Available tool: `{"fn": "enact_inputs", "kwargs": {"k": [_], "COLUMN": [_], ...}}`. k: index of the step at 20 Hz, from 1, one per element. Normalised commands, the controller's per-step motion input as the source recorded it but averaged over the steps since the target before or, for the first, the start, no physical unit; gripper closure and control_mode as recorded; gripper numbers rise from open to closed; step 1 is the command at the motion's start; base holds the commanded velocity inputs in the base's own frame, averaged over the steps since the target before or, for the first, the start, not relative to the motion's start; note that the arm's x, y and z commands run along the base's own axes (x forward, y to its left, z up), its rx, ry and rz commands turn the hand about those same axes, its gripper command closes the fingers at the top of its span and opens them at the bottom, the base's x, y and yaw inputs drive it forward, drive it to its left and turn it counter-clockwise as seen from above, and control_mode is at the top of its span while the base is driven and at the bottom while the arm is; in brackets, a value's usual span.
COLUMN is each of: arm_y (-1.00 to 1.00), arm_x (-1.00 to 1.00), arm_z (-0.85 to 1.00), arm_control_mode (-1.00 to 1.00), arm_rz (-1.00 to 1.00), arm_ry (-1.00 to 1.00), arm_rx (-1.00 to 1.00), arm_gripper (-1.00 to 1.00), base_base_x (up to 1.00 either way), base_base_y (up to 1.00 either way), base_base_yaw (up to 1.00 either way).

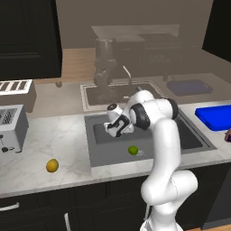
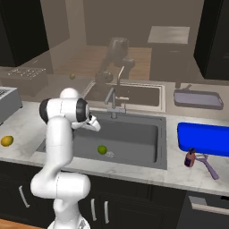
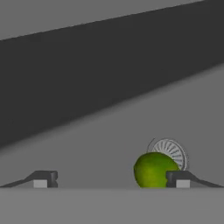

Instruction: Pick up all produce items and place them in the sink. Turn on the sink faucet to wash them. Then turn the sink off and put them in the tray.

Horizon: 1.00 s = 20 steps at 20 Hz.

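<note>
The green lime (image 1: 132,150) lies on the floor of the dark sink (image 1: 189,137), close to the round drain (image 3: 173,151). My gripper (image 1: 118,130) hangs open above the left part of the basin with nothing between its fingers. In the hand view the lime (image 3: 153,170) sits low, just inside the right fingertip (image 3: 179,178). The yellow lemon (image 1: 52,165) rests on the marble counter left of the sink, also seen at the far left as the lemon (image 2: 6,141). The faucet (image 2: 112,100) stands at the sink's back edge. The blue tray (image 2: 203,138) sits on the counter to the right.
A toaster (image 1: 10,128) stands at the left end of the counter. A purple utensil (image 2: 201,162) lies in front of the tray. The wall behind the counter mirrors the arm and sink. Dark cabinets run below the counter edge.
</note>
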Motion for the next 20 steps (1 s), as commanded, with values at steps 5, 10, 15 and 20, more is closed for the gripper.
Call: {"fn": "enact_inputs", "kwargs": {"k": [5, 10, 15, 20], "arm_y": [0.23, 0.10, 0.02, 0.21], "arm_x": [-0.20, -0.54, -0.90, -0.80], "arm_z": [1.00, 0.89, 0.41, 0.32], "arm_control_mode": [-1.00, -1.00, -1.00, -1.00], "arm_rz": [0.10, 0.11, 0.06, 0.16], "arm_ry": [-0.06, -0.03, -0.01, 0.00], "arm_rx": [0.00, 0.00, 0.00, 0.01], "arm_gripper": [-1.00, -1.00, -1.00, -1.00], "base_base_x": [0.00, 0.00, 0.00, 0.00], "base_base_y": [0.00, 0.00, 0.00, 0.00], "base_base_yaw": [0.00, 0.00, 0.00, 0.00]}}
